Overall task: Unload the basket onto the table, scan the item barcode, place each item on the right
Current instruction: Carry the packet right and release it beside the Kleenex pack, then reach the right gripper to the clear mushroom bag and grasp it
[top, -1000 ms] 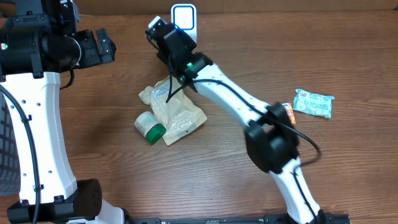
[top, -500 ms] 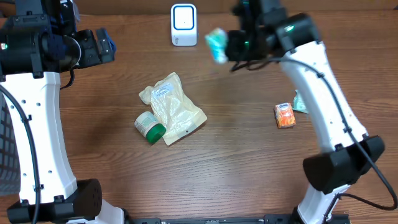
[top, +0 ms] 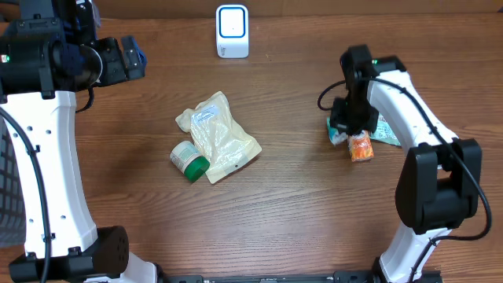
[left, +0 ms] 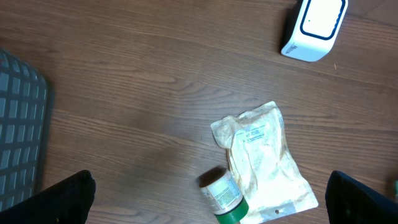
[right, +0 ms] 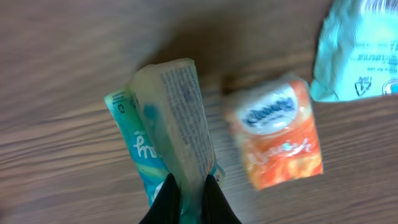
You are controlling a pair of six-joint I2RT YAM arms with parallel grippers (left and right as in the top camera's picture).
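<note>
My right gripper is shut on a teal packet, pinching its near end; small print shows on the packet's pale side, but I cannot make out a barcode. From overhead, the right gripper holds this teal packet low over the table, right beside an orange tissue pack. The white scanner stands at the back centre, far from the packet. My left gripper is raised at the far left, open and empty. In the left wrist view, the left gripper has its fingertips spread wide.
A clear pouch and a green-capped bottle lie at centre left. Another teal-and-white packet lies right of the orange tissue pack. A grey basket sits at the left edge.
The right arm swung away from the scanner towards the right with the teal packet, then came down beside the orange tissue pack. The left arm stayed still.
</note>
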